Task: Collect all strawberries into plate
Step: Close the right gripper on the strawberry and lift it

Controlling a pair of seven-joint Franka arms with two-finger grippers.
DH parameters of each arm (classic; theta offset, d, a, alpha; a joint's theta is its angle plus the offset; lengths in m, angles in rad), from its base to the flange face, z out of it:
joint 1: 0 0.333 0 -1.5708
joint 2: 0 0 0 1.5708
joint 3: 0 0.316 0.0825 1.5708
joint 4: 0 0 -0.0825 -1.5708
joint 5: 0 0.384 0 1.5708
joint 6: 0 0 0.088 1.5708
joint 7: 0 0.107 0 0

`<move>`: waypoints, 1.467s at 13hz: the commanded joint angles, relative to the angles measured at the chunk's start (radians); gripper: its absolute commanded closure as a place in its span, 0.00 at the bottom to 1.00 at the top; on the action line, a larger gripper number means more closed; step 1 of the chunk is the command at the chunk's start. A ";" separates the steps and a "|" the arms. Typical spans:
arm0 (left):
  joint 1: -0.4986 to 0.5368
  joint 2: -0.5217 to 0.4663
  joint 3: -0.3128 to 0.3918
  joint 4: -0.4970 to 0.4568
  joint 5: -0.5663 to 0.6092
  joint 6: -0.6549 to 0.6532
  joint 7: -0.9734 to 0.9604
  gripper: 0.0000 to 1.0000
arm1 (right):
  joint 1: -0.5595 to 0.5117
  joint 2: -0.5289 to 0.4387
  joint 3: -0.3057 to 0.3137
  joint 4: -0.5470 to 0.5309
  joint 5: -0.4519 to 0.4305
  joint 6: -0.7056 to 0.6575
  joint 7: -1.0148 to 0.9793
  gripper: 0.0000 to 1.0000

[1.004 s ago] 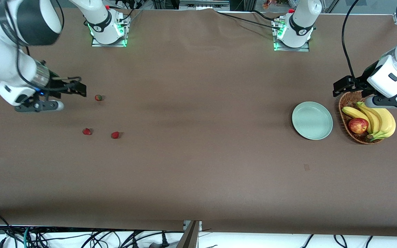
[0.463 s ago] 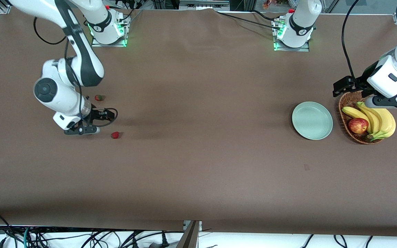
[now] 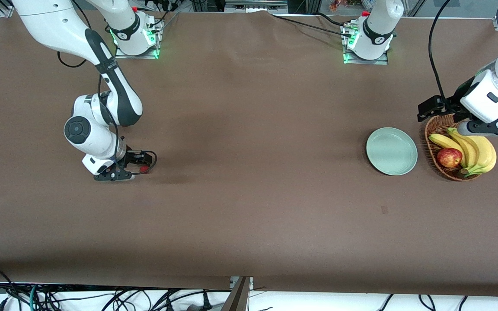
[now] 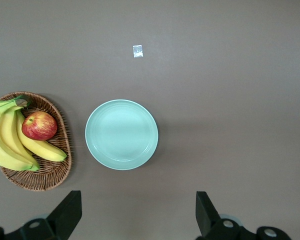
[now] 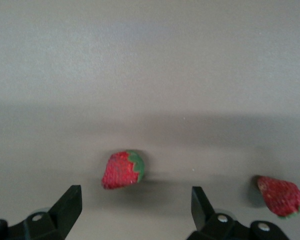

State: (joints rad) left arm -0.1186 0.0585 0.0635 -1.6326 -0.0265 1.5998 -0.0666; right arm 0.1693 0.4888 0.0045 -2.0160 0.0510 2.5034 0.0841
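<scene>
Two strawberries show in the right wrist view: one strawberry [image 5: 122, 170] lies on the table just ahead of the gap of my right gripper [image 5: 136, 212], a second strawberry [image 5: 281, 196] off past one fingertip. My right gripper [image 3: 119, 172] is open, low over the table and empty. In the front view only one strawberry [image 3: 144, 168] peeks out beside the hand. The mint-green plate [image 3: 391, 151] sits empty toward the left arm's end, also seen as the plate [image 4: 121, 134]. My left gripper [image 3: 489, 127] waits open above the basket, the left gripper [image 4: 137, 217] holding nothing.
A wicker basket [image 3: 429, 131] with bananas [image 3: 474, 149] and a red apple [image 3: 449, 157] stands beside the plate; the basket [image 4: 57, 165] shows in the left wrist view too. A small pale tag [image 4: 137, 51] lies on the brown cloth nearer the front camera than the plate.
My right arm swung in from the table's end and came down over the strawberries, covering two of them in the front view. The left arm stayed still.
</scene>
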 commanded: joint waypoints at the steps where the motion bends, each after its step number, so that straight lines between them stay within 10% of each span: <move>1: -0.007 0.000 0.009 -0.001 -0.026 0.005 -0.004 0.00 | 0.012 0.045 0.000 0.016 0.021 0.040 0.017 0.14; 5: -0.007 0.000 0.009 -0.001 -0.026 0.005 -0.004 0.00 | 0.015 0.059 0.000 0.025 0.055 0.051 0.016 0.22; 12: -0.007 0.001 0.009 -0.001 -0.026 0.005 -0.004 0.00 | 0.015 0.068 -0.001 0.054 0.055 0.043 0.016 0.79; 19: -0.007 0.003 0.010 -0.001 -0.026 0.008 -0.004 0.00 | 0.203 0.053 0.005 0.296 0.058 -0.287 0.409 0.80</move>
State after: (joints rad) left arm -0.1186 0.0616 0.0641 -1.6327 -0.0265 1.6004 -0.0667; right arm 0.3104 0.5380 0.0131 -1.7845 0.0941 2.2801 0.3845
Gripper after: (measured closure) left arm 0.000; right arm 0.661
